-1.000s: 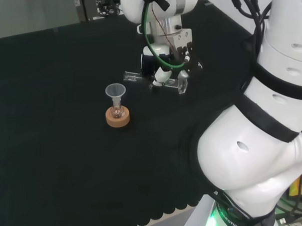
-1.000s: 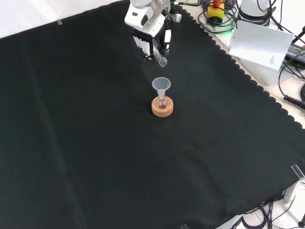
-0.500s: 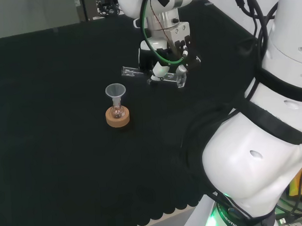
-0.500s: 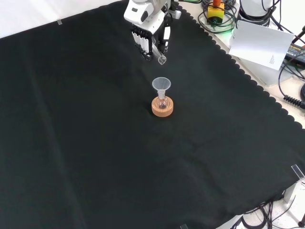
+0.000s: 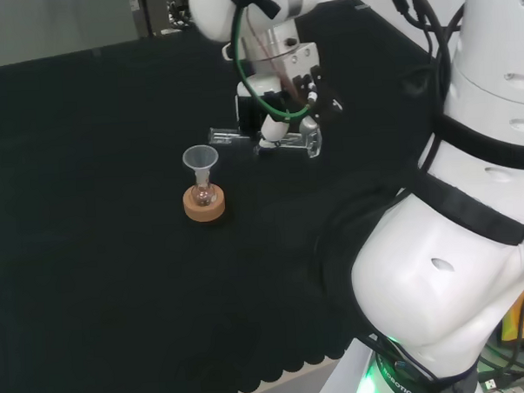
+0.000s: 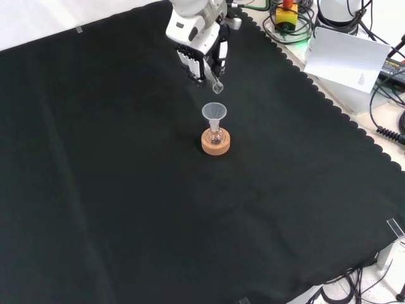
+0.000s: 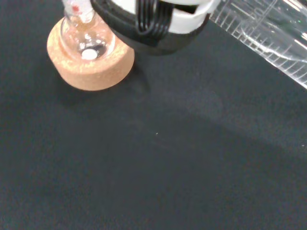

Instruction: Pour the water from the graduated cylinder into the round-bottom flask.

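The hand (image 5: 280, 104) is shut on a clear graduated cylinder (image 5: 242, 138), which lies nearly level in the head view with its mouth toward the funnel. A clear funnel (image 5: 199, 157) sits in the neck of a small round-bottom flask (image 5: 205, 195) on a cork ring (image 5: 204, 208). In the front view the hand (image 6: 201, 44) comes in from the top and the cylinder's mouth (image 6: 218, 87) hangs just above and behind the funnel (image 6: 214, 112). The wrist view shows the flask (image 7: 88, 40) on its cork ring (image 7: 91, 67), the cylinder's marked wall (image 7: 268, 36) and part of the hand (image 7: 153, 21).
Black cloth (image 6: 126, 190) covers the bench all round the flask. The arm's big white links (image 5: 455, 240) stand at the right of the head view. Cables and a white sheet (image 6: 348, 60) lie beyond the cloth's scalloped edge at the front view's top right.
The hand has carried the cylinder only very slightly closer to the funnel. The cylinder's mouth now hangs barely nearer the funnel's rim. Flask, funnel and cork ring have stayed put.
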Robot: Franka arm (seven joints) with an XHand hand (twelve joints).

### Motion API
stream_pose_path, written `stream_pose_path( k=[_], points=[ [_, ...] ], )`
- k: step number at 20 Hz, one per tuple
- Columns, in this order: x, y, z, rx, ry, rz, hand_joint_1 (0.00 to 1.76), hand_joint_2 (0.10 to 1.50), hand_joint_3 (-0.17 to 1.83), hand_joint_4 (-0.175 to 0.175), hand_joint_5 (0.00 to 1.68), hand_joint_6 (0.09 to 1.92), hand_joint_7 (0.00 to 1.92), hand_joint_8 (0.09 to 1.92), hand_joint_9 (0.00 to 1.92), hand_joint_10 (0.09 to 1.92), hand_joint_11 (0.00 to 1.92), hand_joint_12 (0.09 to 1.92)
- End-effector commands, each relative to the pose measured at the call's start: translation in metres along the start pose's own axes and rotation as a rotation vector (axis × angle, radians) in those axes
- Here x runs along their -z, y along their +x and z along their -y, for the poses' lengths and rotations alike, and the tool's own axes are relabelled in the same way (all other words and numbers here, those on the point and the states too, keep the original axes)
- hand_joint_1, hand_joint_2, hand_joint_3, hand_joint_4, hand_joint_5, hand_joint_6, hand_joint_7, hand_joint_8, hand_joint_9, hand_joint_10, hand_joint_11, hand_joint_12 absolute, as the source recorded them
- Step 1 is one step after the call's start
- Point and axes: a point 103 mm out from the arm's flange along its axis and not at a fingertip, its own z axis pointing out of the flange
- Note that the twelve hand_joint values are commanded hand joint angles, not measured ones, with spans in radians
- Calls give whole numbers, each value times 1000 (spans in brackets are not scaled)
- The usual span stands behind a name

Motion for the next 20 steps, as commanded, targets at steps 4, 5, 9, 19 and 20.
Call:
stream_pose_path(
  k=[4, 5, 9, 19, 20],
  points=[
    [0, 8, -5, -18, 80, 75, 1321, 1019, -175, -175, 1499, 87, 1570, 87, 1775, 87, 1418, 591],
    [1, 8, -5, -21, 83, 83, 1321, 1019, -175, -175, 1499, 87, 1570, 87, 1775, 87, 1419, 590],
    [4, 10, -4, -30, 92, 107, 1321, 1019, -175, -175, 1499, 87, 1570, 87, 1776, 87, 1420, 590],
    [12, 16, -9, -55, 137, 171, 1321, 1019, -175, -175, 1500, 87, 1570, 87, 1778, 87, 1423, 586],
    [13, 16, -10, -58, 142, 180, 1321, 1019, -175, -175, 1500, 87, 1570, 87, 1778, 87, 1424, 586]
  ],
)
